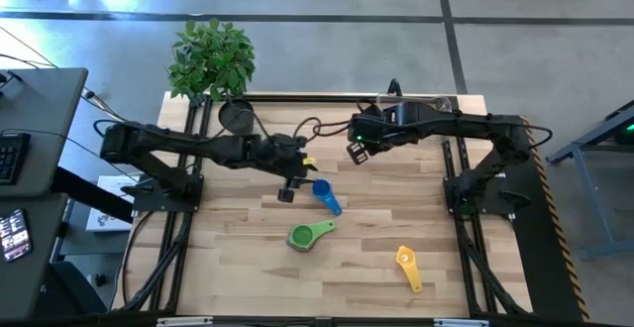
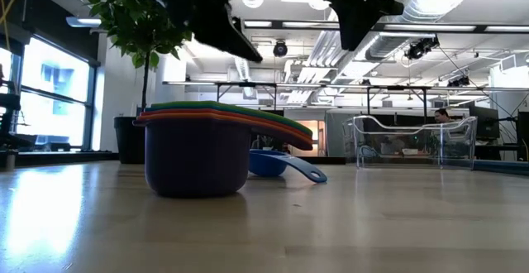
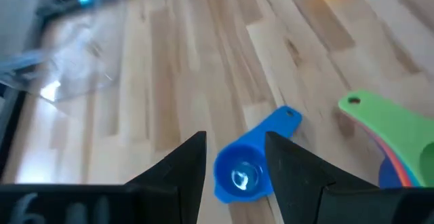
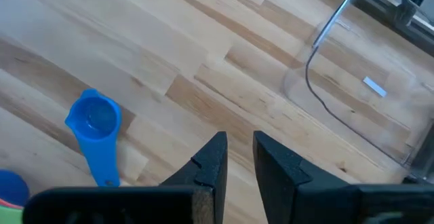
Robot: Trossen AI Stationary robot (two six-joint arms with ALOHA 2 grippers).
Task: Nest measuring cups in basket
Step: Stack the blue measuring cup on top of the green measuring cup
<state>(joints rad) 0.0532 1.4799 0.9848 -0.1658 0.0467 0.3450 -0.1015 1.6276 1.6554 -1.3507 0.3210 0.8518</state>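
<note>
A blue measuring cup lies on the table near the middle, its handle toward the near right. My left gripper hangs above and just left of it, open; in the left wrist view the cup's bowl shows between the two fingers, untouched. A nested stack of cups, green on top and purple at the bottom, rests nearer the front. A yellow cup lies alone at the near right. The clear basket stands at the far edge. My right gripper hangs before it, holding nothing, with a narrow gap between its fingers.
A potted plant and its black pot stand at the far left corner. Cables run along the far edge between the arms. Bare wood lies between the blue cup and the basket, and along the near edge.
</note>
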